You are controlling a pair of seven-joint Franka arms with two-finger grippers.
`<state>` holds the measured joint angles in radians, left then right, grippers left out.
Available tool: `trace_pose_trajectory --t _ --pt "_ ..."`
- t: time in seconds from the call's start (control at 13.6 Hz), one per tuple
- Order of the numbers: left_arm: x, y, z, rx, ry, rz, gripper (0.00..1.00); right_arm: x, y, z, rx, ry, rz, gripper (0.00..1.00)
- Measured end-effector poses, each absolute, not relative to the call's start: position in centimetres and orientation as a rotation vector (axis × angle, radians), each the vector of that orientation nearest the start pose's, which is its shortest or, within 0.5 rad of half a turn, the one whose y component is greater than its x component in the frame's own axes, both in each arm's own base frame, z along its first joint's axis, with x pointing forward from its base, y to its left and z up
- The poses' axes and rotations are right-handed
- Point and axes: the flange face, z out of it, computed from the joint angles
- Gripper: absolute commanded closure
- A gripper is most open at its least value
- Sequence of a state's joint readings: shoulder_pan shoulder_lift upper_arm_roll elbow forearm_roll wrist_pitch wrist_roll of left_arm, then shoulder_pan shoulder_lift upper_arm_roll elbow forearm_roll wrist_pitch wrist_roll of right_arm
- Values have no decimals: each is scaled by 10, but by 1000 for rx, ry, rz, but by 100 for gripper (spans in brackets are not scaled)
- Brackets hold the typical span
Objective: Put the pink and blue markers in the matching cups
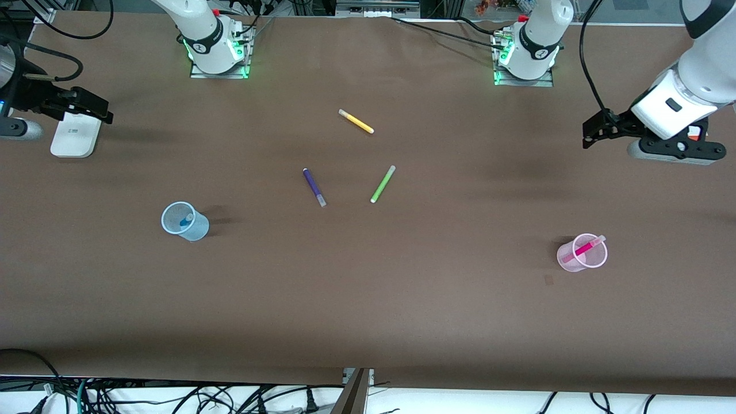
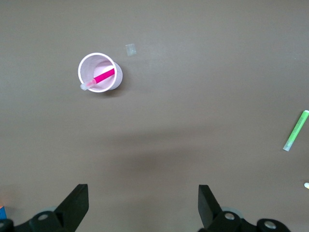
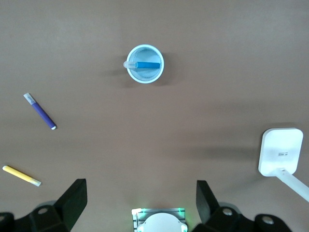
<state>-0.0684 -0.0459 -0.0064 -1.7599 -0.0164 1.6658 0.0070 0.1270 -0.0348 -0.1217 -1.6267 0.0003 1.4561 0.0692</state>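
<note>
The pale blue cup [image 1: 198, 230] stands upright toward the right arm's end of the table with the blue marker [image 1: 186, 220] inside it. It also shows in the right wrist view [image 3: 160, 68] with the marker [image 3: 147, 65]. The pale pink cup [image 1: 569, 262] stands toward the left arm's end and holds the pink marker [image 1: 585, 248]. The left wrist view shows this cup [image 2: 118, 80] and marker [image 2: 104, 76] too. My left gripper [image 1: 589, 133] is open and empty, up over the table's end, apart from the pink cup. My right gripper [image 1: 107, 113] is open and empty over the other end.
A purple pen [image 1: 314, 187], a lime-green pen [image 1: 383, 183] and a yellow pen [image 1: 356, 121] lie in the table's middle. A white flat device [image 1: 73, 133] sits under the right gripper. A small pale patch [image 1: 548, 280] lies next to the pink cup.
</note>
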Motion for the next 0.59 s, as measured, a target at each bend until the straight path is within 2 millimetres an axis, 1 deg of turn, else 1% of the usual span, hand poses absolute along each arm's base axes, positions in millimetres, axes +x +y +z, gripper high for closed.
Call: trace_pose_trajectory --t 0.07,0.22,0.37,0.44,0.59 --pt "541 -38 568 -3153 117 74 0 530 2 610 -3144 97 207 0" --pt "543 -37 569 -3154 116 72 0 529 6 611 -3156 84 224 0" --pt "547 -39 571 -3152 121 93 0 527 20 613 -3165 49 234 0" --pt "550 -39 572 -3152 123 96 0 526 23 614 -3167 40 234 0" --pt "555 -40 571 -3152 126 104 0 527 20 618 -3168 50 224 0"
